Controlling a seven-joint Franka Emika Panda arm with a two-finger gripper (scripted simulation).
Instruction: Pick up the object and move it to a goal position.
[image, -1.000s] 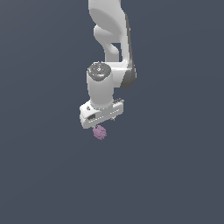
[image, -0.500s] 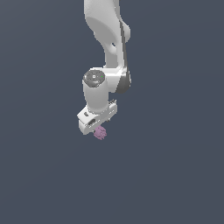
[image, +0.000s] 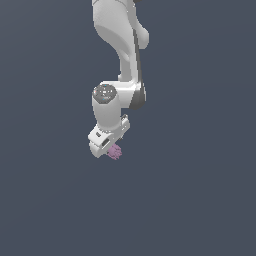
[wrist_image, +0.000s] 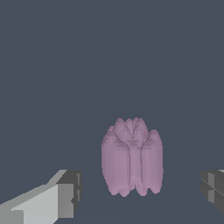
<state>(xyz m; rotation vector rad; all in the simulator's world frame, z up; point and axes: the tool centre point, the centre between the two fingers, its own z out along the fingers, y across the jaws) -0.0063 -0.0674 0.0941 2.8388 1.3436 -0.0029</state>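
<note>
Exterior view – arm: a smooth, glossy white Panda arm (image: 120, 45) with rounded segments and a dark band at one joint came down from the top edge, ending in a domed grey-speckled wrist cap.
Exterior view – gripper: the blocky white gripper (image: 107, 148) pointed down toward the flat, matte slate-blue ground (image: 200, 200); its fingers were too small to make out here.
Exterior view – object: the object (image: 115, 151), a tiny bumpy cluster in pale purple-pink, showed just beside the gripper's lower edge, on the exterior view's right of it; whether they touched could not be told.
Wrist view – object: the object (wrist_image: 132, 156) looked like a bundle of upright rounded lobes, ribbed along the sides and knobbly on top, with a soft matte pink-violet surface.
Wrist view – fingers: one pale grey, boxy finger (wrist_image: 48, 199) with a darker faceted tip stood on one side and a dark grey finger tip on the other.
Wrist view – jaws: spread wide, released, with clear gaps to the cluster on both sides.
Wrist view – position: the cluster stood between the two fingers, touching neither.
</note>
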